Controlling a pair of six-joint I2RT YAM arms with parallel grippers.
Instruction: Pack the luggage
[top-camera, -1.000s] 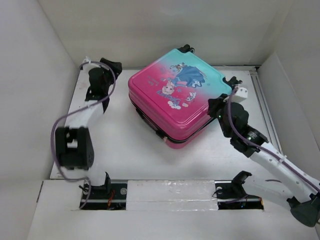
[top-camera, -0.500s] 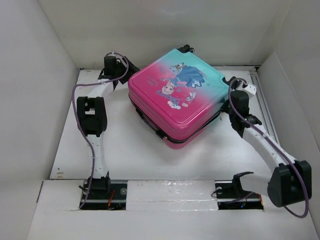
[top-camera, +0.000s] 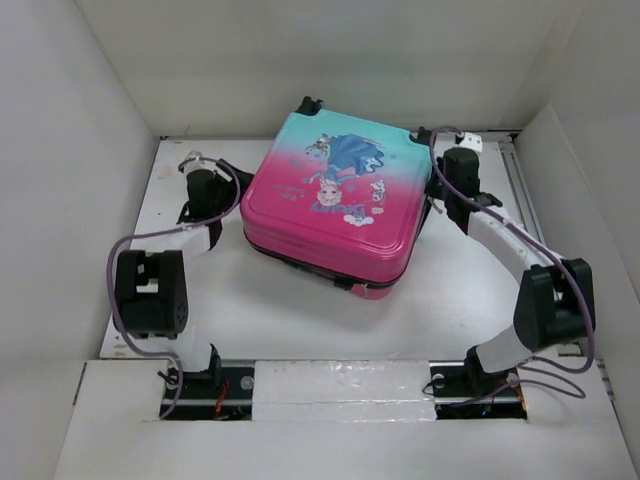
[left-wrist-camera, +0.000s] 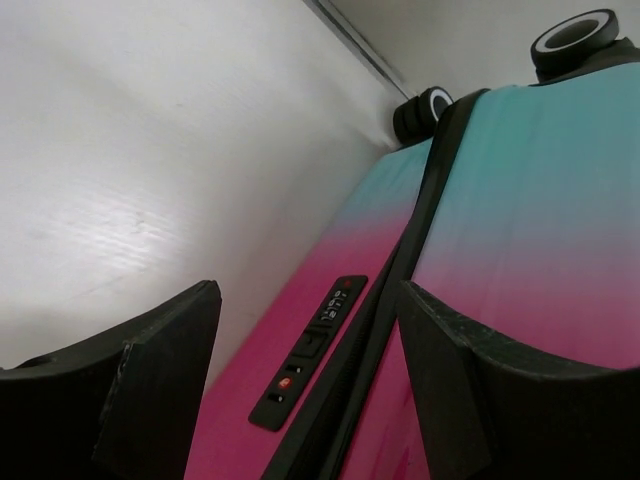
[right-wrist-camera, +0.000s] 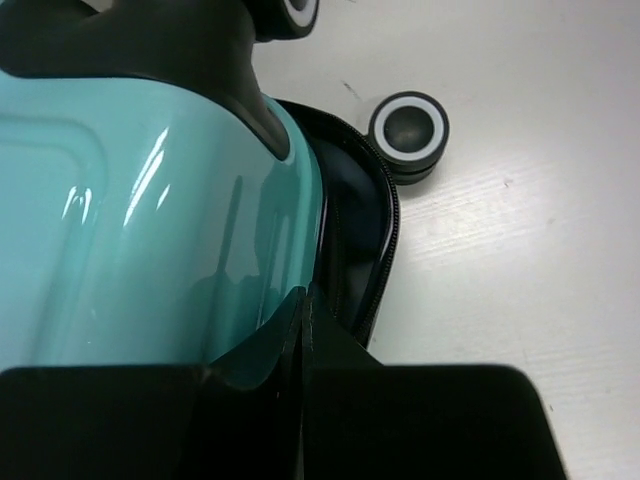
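The luggage (top-camera: 335, 205) lies flat on the table, teal end to the back and pink end to the front, with the princess print facing up. In the left wrist view its pink side (left-wrist-camera: 330, 300) shows a black combination lock (left-wrist-camera: 310, 350) and the zipper seam. My left gripper (left-wrist-camera: 310, 370) is open, close to that side, with the lock between its fingers; in the top view it sits at the luggage's left edge (top-camera: 228, 182). My right gripper (right-wrist-camera: 308, 325) is shut and empty, its tips against the teal shell (right-wrist-camera: 150, 230) at the back right corner (top-camera: 438, 190). There the shell halves stand slightly apart.
White walls enclose the table (top-camera: 250, 300) on three sides. Black-and-white wheels show at the luggage's back end (left-wrist-camera: 575, 30) and beside my right gripper (right-wrist-camera: 408, 128). The arm bases stand at the near edge.
The luggage has turned and shifted left, its teal end now squarely to the back. My left gripper drew back toward the front left. My right gripper moved back along the right corner.
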